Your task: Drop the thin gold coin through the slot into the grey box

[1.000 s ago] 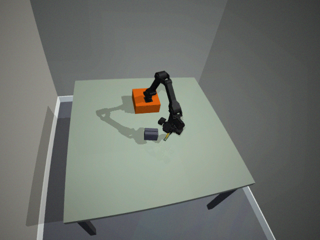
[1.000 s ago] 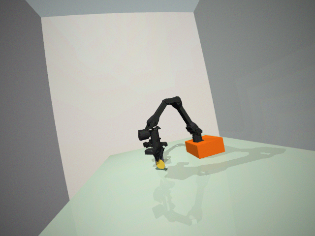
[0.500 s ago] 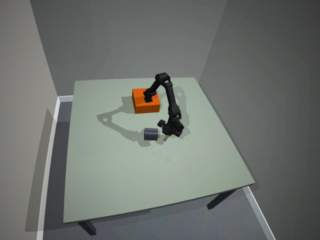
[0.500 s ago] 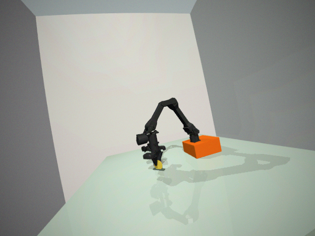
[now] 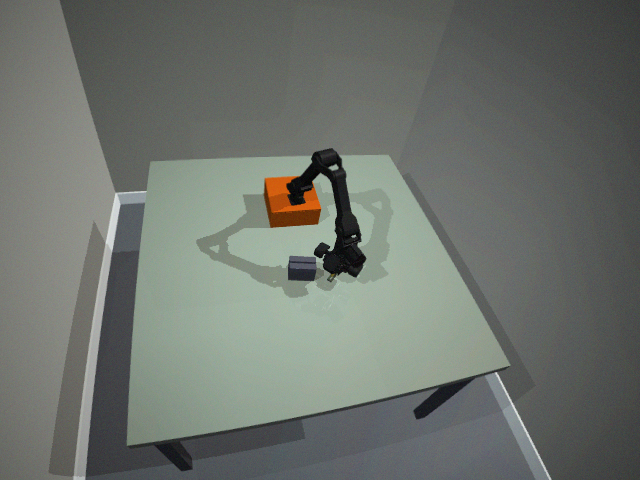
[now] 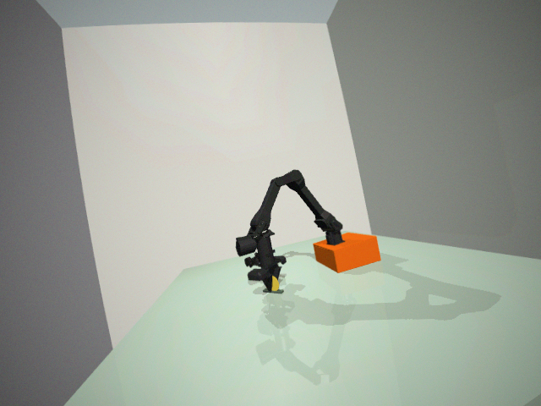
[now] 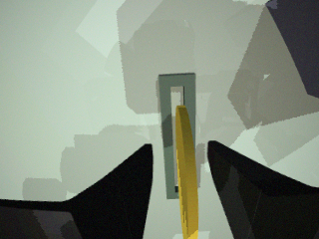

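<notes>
I see the coin [image 7: 186,179] edge-on in the wrist view: a thin, smooth, matte gold disc standing upright in the holder [image 7: 177,134], a flat dark-green rectangular frame with a pale slot down its middle. The holder lies on the desk [image 5: 217,330], a pale green, faintly glossy slab that mirrors the arm in the exterior view.

The hand [image 7: 179,159] is apart, one black wedge-shaped finger [image 7: 123,206] on each side of the coin. There are visible gaps on both sides; the coin sits nearer the right finger. Nothing is clamped. In the exterior view the hand [image 6: 267,279] points down over the coin [image 6: 275,283], whose lower part shows yellow below the fingertips.

The box [image 5: 301,267] is a small matte grey block with sharp corners and a dark slot line across its lid. In the top view it sits at about 9 o'clock from the hand [image 5: 330,276], near it but apart. Its dark corner [image 7: 299,34] shows at 1 o'clock in the wrist view.

The orange base [image 5: 292,201] is a plain block at 11 o'clock from the box, well apart.

Open desk runs wide toward 6 and 3 o'clock from the hand. The desk's edges are well away from the coin on all sides.
</notes>
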### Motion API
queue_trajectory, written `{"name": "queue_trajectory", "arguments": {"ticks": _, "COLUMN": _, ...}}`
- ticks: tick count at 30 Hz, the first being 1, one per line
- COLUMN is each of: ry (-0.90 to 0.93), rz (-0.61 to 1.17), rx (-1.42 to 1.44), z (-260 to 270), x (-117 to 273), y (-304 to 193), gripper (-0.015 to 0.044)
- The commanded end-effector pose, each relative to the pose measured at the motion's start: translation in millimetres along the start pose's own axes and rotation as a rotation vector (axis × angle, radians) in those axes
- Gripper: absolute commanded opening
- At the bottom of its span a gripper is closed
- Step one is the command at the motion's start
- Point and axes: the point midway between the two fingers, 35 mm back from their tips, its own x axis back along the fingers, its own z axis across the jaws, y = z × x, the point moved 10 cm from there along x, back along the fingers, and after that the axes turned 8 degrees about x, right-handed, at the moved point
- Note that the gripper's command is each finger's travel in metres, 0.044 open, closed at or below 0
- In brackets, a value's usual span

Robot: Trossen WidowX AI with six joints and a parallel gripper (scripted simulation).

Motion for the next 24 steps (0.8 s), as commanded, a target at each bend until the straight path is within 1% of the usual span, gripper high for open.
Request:
{"name": "queue_trajectory", "arguments": {"ticks": 1, "ry": 0.003, "rz": 0.003, "rx": 0.004, "z": -0.4, "x": -1.7, "y": -0.5, "gripper": 0.0108}}
{"name": "queue_trajectory", "arguments": {"ticks": 5, "ry": 0.003, "rz": 0.003, "rx": 0.004, "z": -0.4, "x": -1.7, "y": -0.5, "gripper": 0.0003}}
{"name": "queue_trajectory", "arguments": {"ticks": 15, "ry": 0.003, "rz": 0.003, "rx": 0.004, "z": -0.2, "x": -0.1, "y": -0.3, "gripper": 0.0}}
{"name": "queue_trajectory", "arguments": {"ticks": 24, "ry": 0.004, "rz": 0.003, "rx": 0.004, "z": 1.8, "x": 22.1, "y": 1.3, "gripper": 0.0}}
